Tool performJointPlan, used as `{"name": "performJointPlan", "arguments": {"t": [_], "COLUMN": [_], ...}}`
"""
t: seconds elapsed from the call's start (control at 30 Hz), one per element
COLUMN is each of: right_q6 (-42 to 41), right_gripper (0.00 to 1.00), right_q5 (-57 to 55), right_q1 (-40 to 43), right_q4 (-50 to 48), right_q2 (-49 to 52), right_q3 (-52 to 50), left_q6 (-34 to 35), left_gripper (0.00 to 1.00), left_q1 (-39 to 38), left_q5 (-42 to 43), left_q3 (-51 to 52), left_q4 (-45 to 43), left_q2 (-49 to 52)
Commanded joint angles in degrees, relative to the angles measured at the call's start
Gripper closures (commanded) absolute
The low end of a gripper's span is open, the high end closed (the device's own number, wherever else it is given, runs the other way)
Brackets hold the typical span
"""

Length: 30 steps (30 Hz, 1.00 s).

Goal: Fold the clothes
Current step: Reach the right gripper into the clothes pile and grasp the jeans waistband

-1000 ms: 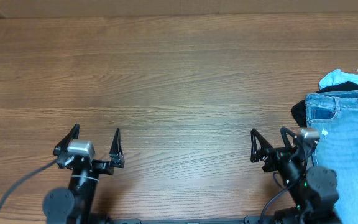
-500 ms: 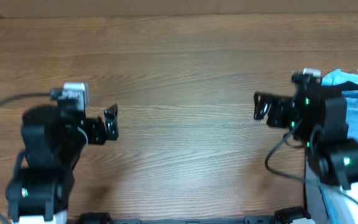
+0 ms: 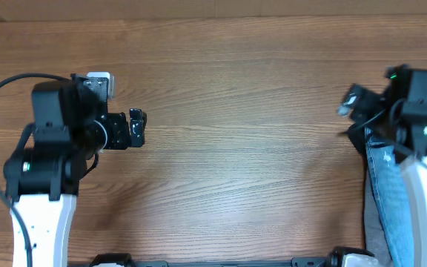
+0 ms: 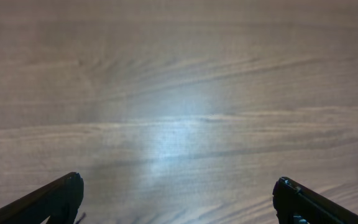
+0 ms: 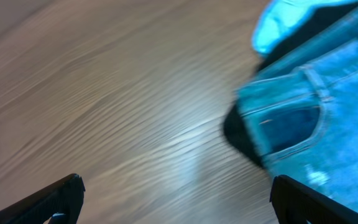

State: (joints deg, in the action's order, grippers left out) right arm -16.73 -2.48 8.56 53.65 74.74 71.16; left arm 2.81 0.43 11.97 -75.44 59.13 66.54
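Right gripper [image 3: 351, 111] is hanging wide open, holding nothing, beside the jeans [image 3: 384, 193] lying at the right edge of the frame, probably getting ready to grab them. Left gripper [image 3: 137, 127] is waiting open and empty over the table [image 3: 236, 163] at the left.

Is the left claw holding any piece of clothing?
No. Its wrist view shows the left claw wide open above the table, with only wood grain and no cloth between its tips.
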Motion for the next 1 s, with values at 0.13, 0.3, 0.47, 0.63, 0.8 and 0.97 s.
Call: {"name": "performJointPlan", "arguments": {"t": [0.13,0.3,0.47,0.63,0.8,0.97], "right_q6": [-1.03,-0.81,-0.83,-0.87,-0.92,-1.36], "right_gripper": [0.00,0.00,0.02,0.14,0.20,0.33], "right_q5": [8.39,8.13,-0.11,-2.29,-4.90,-10.80], "right_q1": [9.68,10.21,10.21,10.21,10.21,10.29], "right_q4": [-8.13,-11.72,-12.26,-11.82,-11.80,-11.21], "right_q2": [11.43,18.27,27.45,31.45,31.50,31.54], "right_q3": [1.68,1.68,1.68,1.66,1.66,1.66], "left_q6": [0.00,-0.04,-0.04,-0.07,-0.09,-0.07], "left_gripper": [0.00,0.00,0.00,0.00,0.00,0.00], "left_q1": [0.28,0.28,0.28,0.28,0.28,0.28], "left_q5": [6.36,7.19,7.17,7.17,7.17,7.19], "left_q3": [-3.58,-3.58,-3.56,-3.56,-3.56,-3.56], "left_q4": [0.81,0.83,1.22,2.16,2.60,2.82], "left_q2": [3.32,3.37,3.48,3.48,3.48,3.48]}}
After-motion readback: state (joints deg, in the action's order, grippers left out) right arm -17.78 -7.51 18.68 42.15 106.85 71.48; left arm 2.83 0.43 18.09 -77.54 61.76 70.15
